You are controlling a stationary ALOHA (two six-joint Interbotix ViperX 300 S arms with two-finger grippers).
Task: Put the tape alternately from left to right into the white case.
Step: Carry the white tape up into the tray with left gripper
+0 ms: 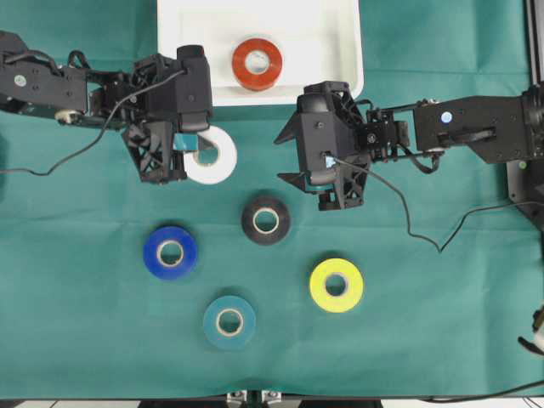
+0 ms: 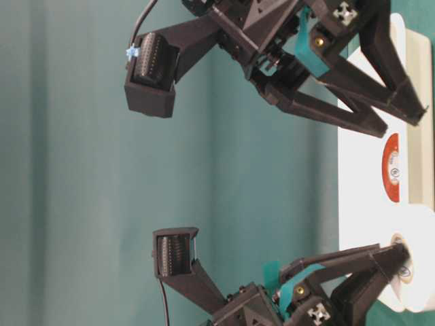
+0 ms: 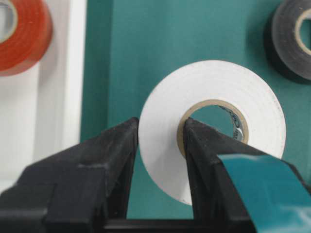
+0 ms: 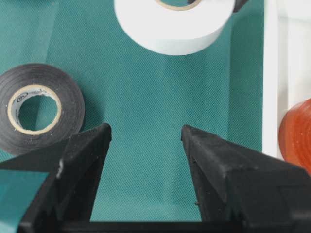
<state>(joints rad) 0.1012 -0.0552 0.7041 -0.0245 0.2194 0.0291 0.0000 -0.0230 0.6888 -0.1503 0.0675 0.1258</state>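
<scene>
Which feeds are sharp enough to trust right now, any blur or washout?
Overhead: evenly lit, sharp; white case slightly washed out. Left wrist: white roll crisp, fingers soft up close. Right wrist: cloth weave sharp. Table-level: turned sideways, near arm parts blurred.

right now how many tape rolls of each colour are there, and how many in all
white roll: 1, held by the left gripper
red-orange roll: 1, in the case
black roll: 1
blue roll: 1
yellow roll: 1
teal roll: 1
total: 6 rolls
</scene>
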